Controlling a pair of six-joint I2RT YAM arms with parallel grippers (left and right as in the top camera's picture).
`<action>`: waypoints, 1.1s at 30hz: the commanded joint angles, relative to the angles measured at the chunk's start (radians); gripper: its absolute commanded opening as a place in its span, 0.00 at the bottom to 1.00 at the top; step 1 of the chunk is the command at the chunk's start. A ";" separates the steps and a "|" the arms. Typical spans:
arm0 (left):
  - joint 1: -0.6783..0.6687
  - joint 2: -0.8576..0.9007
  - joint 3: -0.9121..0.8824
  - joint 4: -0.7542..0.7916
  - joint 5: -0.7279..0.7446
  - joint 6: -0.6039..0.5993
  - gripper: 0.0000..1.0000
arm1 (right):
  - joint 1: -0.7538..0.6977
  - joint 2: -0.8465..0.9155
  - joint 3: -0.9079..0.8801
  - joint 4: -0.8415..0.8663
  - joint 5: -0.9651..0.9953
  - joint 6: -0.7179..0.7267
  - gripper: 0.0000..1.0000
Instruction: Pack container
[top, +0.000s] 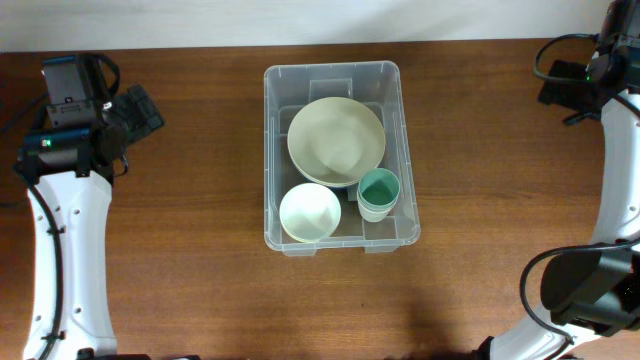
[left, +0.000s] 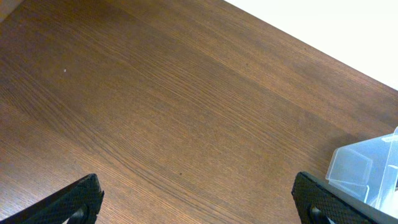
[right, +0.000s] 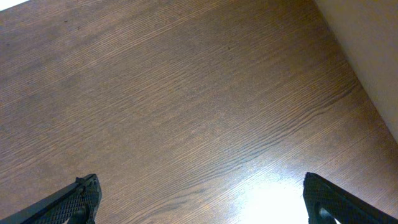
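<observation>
Dark wooden tabletop (top: 200, 250) carries the clear container (top: 332, 68) at its centre, long axis running twelve to six. At its ten o'clock the left end effector (left: 199, 202) looks nearer than the right end effector (right: 202, 199) at two o'clock; both gape wide, empty.

A large cream bowl (top: 336, 140) is sitting mouth up, the biggest piece out here. Just beside its near edge, a small white bowl (top: 310, 212) is sitting upright too. A green cup (top: 379, 192) is standing right next to that small bowl, close under the big bowl's rim. The dark wooden desk (top: 180, 220) is showing its grain, with light glaring off it in the right wrist view. A pale wall (top: 300, 20) is running along its far edge.
</observation>
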 joint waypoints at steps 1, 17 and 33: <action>0.004 -0.019 0.015 0.002 0.000 -0.013 0.99 | -0.001 0.002 0.000 0.000 -0.002 0.009 0.99; 0.004 -0.019 0.015 0.002 0.000 -0.013 0.99 | -0.008 -0.002 0.000 -0.001 0.092 -0.002 0.75; 0.004 -0.019 0.015 0.002 0.000 -0.013 0.99 | -0.006 -0.545 -0.003 0.083 -0.171 0.009 0.99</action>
